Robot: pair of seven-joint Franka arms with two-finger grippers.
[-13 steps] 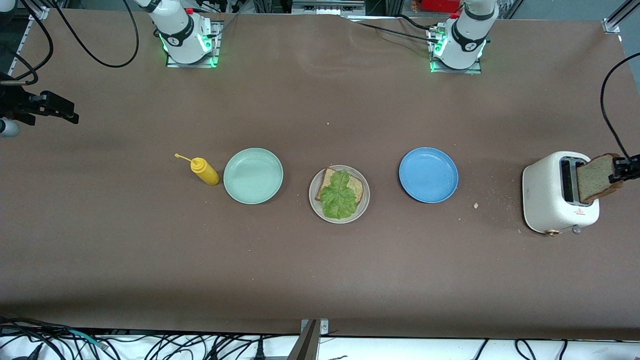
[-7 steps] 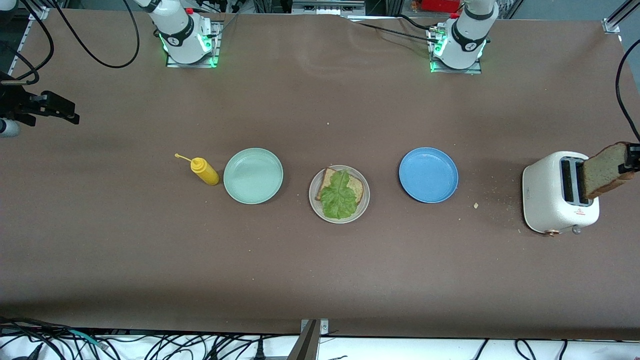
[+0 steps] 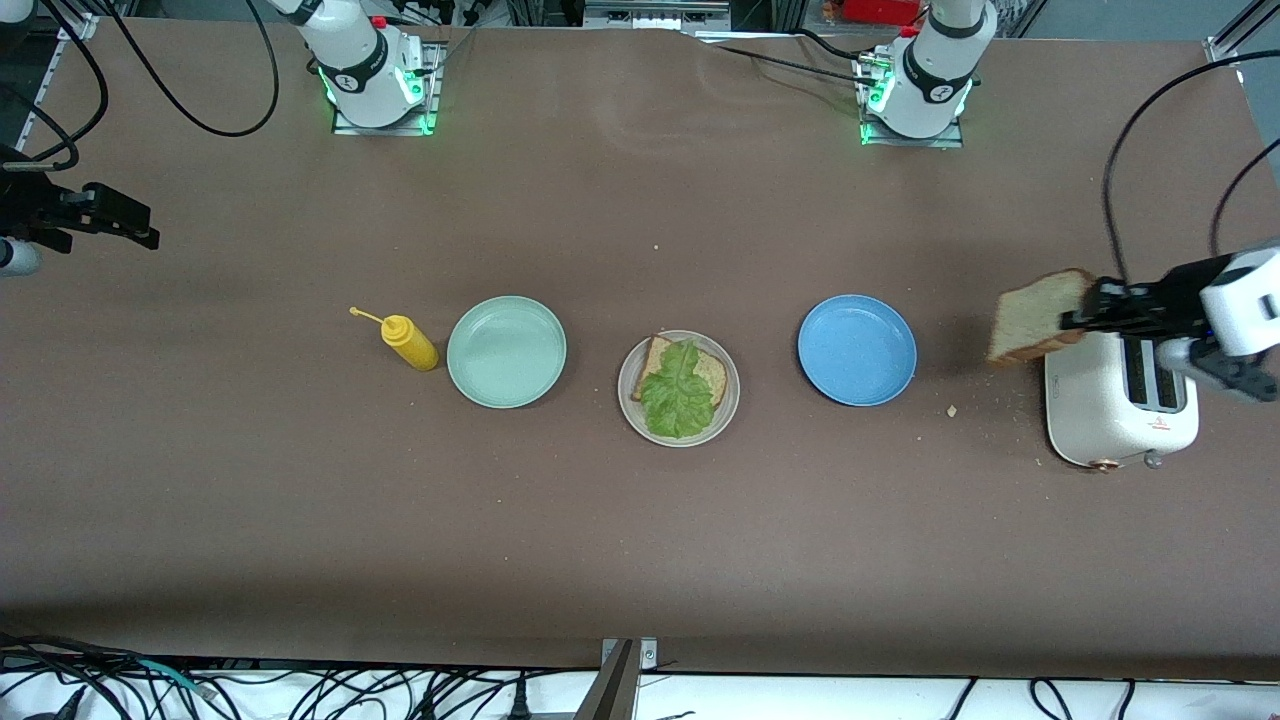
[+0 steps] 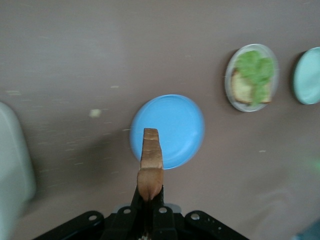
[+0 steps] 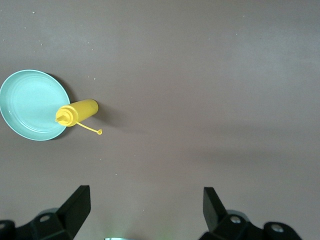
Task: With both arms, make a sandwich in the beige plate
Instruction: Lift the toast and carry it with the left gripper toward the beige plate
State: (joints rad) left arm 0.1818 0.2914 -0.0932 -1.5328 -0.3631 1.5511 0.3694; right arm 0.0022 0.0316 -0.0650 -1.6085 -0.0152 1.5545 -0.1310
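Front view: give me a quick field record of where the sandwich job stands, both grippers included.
beige plate: holds bottom bread slice with lettuce leaf on top
top bread slice: in the air beside the toaster, held on edge
left gripper: shut on top bread slice
right gripper: open, empty, waiting at the right arm's end of the table
blue plate: empty
mint-green plate: empty, mustard bottle beside it

On the brown desk (image 3: pixel 640 550), a beige plate (image 3: pixel 628 400) bears tan bread (image 3: pixel 712 372) under green lettuce (image 3: pixel 678 392), with a mint plate (image 3: pixel 506 351) at nine o'clock, a blue plate (image 3: pixel 857 349) at three, a yellow bottle (image 3: pixel 410 343) and a white toaster (image 3: pixel 1100 415).
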